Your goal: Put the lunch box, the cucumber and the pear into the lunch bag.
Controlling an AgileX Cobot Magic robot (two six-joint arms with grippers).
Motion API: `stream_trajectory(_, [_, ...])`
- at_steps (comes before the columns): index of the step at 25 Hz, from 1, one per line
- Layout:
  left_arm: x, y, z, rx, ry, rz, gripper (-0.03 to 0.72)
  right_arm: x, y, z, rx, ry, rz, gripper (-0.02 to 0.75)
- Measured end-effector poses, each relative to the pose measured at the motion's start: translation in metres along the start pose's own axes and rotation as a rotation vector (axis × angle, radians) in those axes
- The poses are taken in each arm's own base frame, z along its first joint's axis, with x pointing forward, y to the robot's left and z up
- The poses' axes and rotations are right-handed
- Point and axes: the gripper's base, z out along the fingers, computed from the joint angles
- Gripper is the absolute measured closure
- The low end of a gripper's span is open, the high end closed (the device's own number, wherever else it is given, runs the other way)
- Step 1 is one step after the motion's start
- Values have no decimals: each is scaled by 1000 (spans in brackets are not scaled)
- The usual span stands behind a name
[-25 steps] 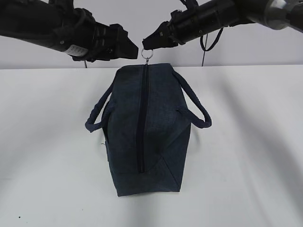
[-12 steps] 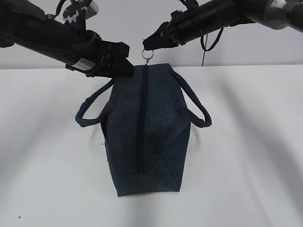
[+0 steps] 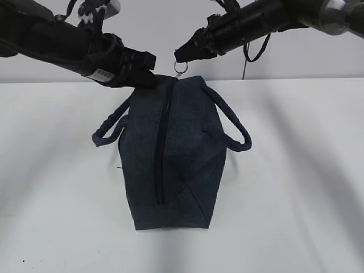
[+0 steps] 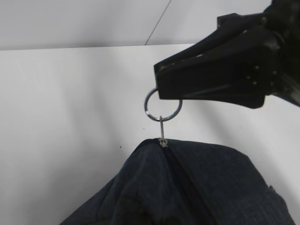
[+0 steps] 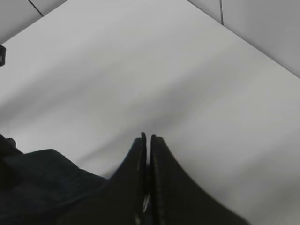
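Navy lunch bag zipped; right pincer pinches its ring pull

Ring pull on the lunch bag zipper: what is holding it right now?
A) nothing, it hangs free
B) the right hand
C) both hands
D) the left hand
B: the right hand is pinched shut on the ring pull at the far end of the lunch bag, whose zipper is closed.
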Motion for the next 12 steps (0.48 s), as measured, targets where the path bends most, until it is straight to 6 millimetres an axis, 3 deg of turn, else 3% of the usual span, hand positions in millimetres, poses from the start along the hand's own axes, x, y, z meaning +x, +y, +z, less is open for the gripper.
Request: stream_trajectory(12, [-3,-4,5,69,-52,72,680,10,-11,-10,49,78,37,732])
